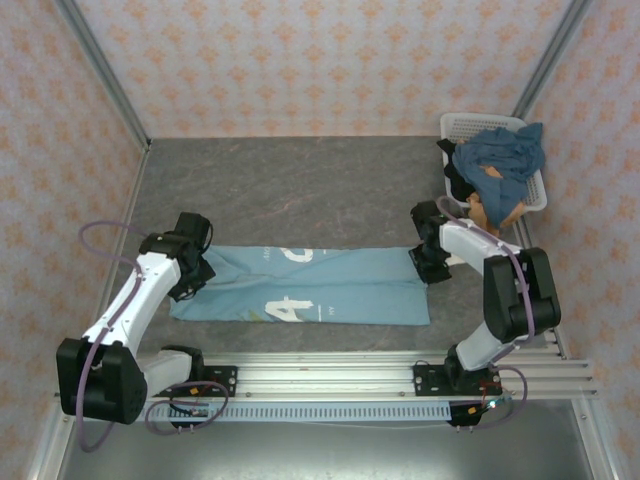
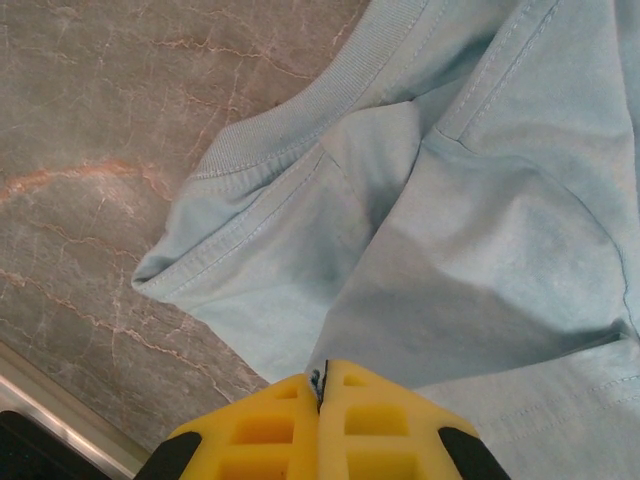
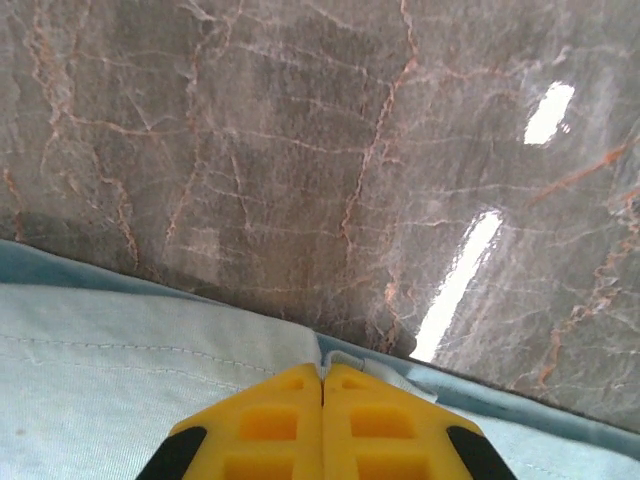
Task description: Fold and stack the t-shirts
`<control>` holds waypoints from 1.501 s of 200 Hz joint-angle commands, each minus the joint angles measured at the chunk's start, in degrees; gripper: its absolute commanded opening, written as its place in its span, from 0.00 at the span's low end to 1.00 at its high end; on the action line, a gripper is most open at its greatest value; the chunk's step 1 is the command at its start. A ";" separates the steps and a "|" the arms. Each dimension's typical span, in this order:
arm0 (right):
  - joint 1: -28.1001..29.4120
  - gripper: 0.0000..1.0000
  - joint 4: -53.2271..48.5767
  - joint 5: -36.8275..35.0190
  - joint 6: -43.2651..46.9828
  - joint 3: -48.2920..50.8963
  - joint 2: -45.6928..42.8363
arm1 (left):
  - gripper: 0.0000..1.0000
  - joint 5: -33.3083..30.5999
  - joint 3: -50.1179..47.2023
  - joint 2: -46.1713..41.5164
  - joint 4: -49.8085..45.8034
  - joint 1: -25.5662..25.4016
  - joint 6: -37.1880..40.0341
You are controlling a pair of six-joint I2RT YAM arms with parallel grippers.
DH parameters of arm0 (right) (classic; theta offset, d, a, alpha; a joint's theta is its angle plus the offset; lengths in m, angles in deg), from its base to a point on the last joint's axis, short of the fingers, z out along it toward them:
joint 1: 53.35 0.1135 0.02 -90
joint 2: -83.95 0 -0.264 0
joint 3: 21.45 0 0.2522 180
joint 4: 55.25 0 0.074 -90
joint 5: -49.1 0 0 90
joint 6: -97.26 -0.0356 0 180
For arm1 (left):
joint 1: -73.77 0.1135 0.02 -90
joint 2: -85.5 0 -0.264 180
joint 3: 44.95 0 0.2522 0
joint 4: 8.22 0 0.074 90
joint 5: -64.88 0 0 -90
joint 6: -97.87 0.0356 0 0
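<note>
The left gripper (image 2: 322, 385) has its yellow jaws pressed together on cloth near the collar of the sky-blue t-shirt (image 1: 330, 285). The shirt lies flat on the marbled table (image 1: 300, 190), stretching from it to the right gripper (image 3: 322, 378), which is likewise pinched shut on the shirt's far edge. Beyond the right gripper, a slate-blue t-shirt (image 1: 500, 155) and an orange-tan t-shirt (image 1: 495, 205) are heaped in a white basket (image 1: 470, 122).
</note>
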 commanded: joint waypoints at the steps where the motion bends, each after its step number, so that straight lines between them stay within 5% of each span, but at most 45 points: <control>1: -0.21 0.01 -5.05 -2.91 2.18 -1.92 -2.88 | 0.00 -3.79 1.43 -0.05 -0.68 -0.54 0.09; 90: 1.20 0.03 -6.57 -0.26 4.67 4.91 -9.01 | 0.00 -5.97 0.41 -1.29 -1.41 -1.04 -0.90; 158: 1.46 0.37 -5.04 -2.38 8.20 4.53 -6.18 | 0.00 -1.82 -2.86 -1.25 -0.27 -1.33 -3.50; 239: 2.45 0.36 -2.90 -4.83 14.10 -2.19 -5.85 | 0.00 1.86 -5.25 -10.22 -4.46 -2.22 -9.29; 300: 4.50 0.33 3.34 -2.58 14.38 -6.23 2.25 | 0.00 2.43 -8.70 -12.56 -5.32 -4.83 -10.83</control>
